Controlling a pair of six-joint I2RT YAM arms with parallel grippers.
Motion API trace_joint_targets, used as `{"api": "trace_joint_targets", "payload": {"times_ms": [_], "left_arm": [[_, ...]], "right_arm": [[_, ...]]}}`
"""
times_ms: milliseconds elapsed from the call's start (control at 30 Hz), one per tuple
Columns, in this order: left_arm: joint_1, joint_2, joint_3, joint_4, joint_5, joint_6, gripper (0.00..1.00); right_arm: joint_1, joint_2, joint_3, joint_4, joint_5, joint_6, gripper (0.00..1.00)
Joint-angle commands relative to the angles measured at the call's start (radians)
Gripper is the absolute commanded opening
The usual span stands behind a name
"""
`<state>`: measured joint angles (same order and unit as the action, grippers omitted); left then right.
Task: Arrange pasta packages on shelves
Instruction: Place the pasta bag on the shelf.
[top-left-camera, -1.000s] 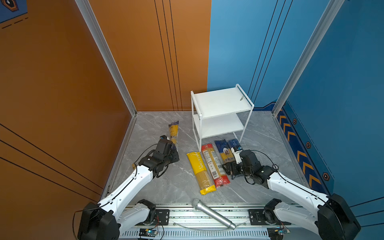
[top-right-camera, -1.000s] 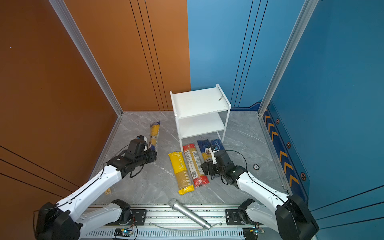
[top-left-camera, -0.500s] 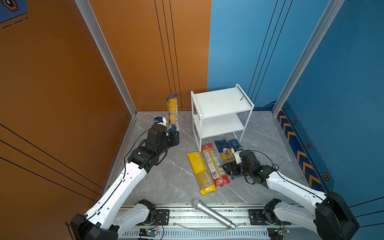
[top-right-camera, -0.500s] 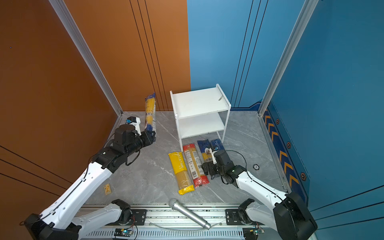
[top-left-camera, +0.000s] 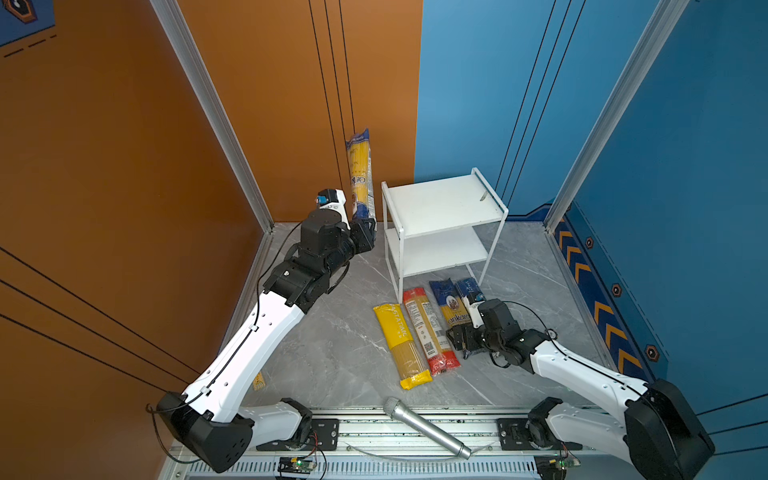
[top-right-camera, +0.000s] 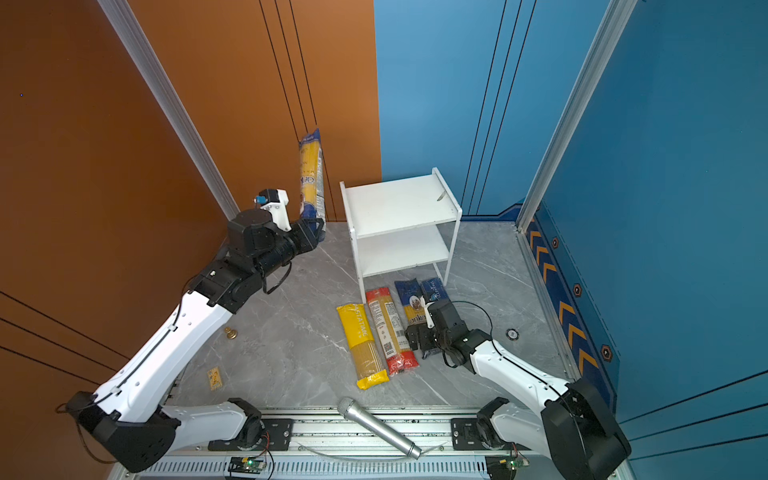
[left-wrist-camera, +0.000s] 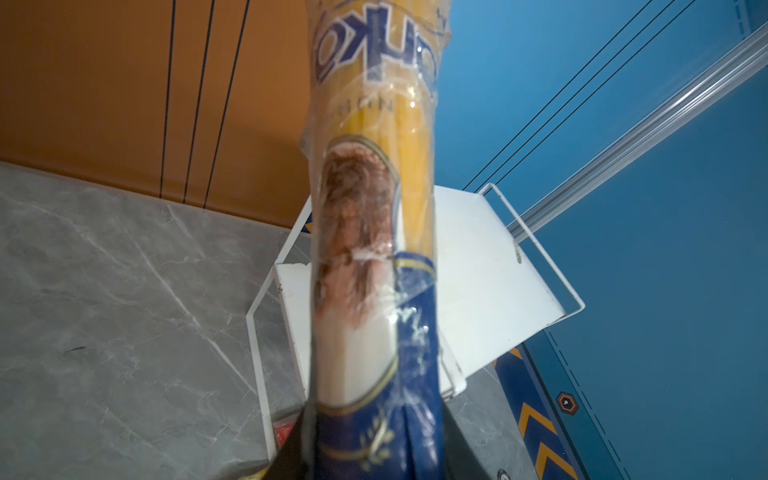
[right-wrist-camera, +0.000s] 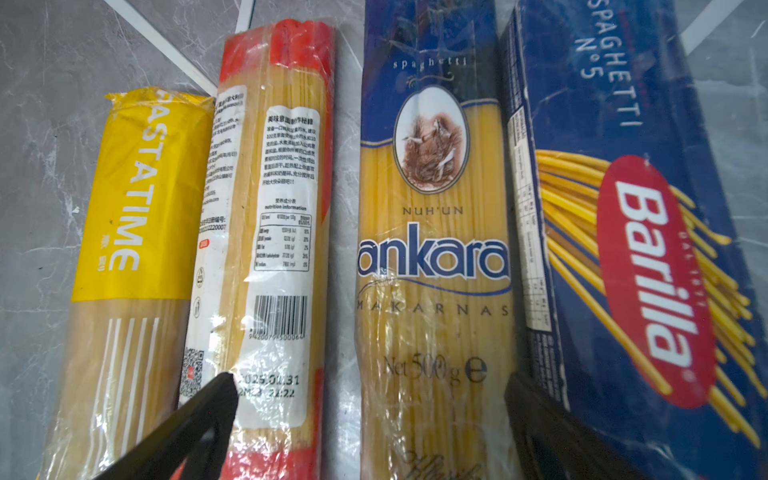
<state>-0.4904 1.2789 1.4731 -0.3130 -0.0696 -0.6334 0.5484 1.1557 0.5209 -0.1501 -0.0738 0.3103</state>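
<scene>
Silver microphone (top-left-camera: 428, 429) lies across the front rail (top-left-camera: 361, 434); a small yellow card (top-right-camera: 214, 378) lies on the floor (top-right-camera: 291, 353).

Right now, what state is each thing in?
Held ankara bag, upright, off the floor.
Left gripper, shut on it.
Right gripper, open over floor ankara bag.
Yellow bag, lying flat.
Red bag, lying flat.
Barilla bag, lying flat.
Shelves, no bags on them.
Microphone, lying down.

White shelves (top-left-camera: 440, 203), blue-and-yellow ankara bag (top-left-camera: 359, 178), yellow bag (top-left-camera: 401, 345), red bag (top-left-camera: 430, 332), grey marbled floor (top-left-camera: 340, 345)
</scene>
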Motion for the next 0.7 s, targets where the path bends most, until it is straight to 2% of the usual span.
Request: {"api": "trace_joint_targets", "payload": {"times_ms": [0, 333, 667], "left_arm": [[-0.019, -0.004, 0.079, 0.249, 0.026, 0.013, 0.0], [-0.082, 0.078, 0.143, 0.377, 0.074, -0.059, 0.0], [-0.167, 0.204, 0.246, 0.387, 0.068, -0.081, 0.0]], "right_arm": [[-0.01, 0.016, 0.029, -0.028, 0.014, -0.027, 0.98], [-0.012, 0.024, 0.03, -0.026, 0.011, -0.026, 0.98], [-0.013, 0.007, 0.022, -0.028, 0.01, -0.025, 0.98]]}}
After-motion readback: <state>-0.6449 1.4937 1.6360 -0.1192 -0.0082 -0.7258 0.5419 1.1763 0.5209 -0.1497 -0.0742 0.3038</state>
